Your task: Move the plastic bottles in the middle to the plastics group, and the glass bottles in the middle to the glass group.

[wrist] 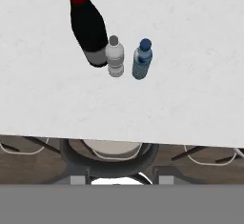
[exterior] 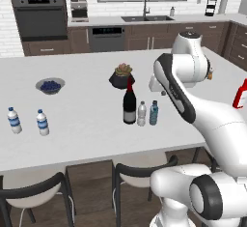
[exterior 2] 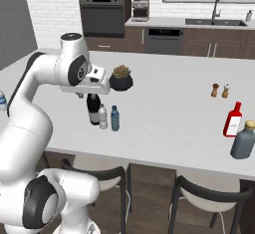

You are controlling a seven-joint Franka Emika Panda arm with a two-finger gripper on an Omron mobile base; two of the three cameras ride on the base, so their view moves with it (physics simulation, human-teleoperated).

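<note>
On the white island counter (exterior: 87, 139), the teal bottle (exterior: 154, 113), grey-white bottle (exterior: 141, 114) and dark wine bottle (exterior: 129, 104) stand mid-counter in a row, all without readable labels. Two blue-banded water bottles (exterior: 28, 121) stand far left. I cannot tell how the gripper's jaws stand.

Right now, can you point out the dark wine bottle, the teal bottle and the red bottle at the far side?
dark wine bottle (exterior: 129, 107): left base view, on its dark body.
teal bottle (wrist: 142, 62): hand view, on its ribbed body below the blue cap.
red bottle (exterior 2: 233, 122): right base view, on its white label patch.
</note>
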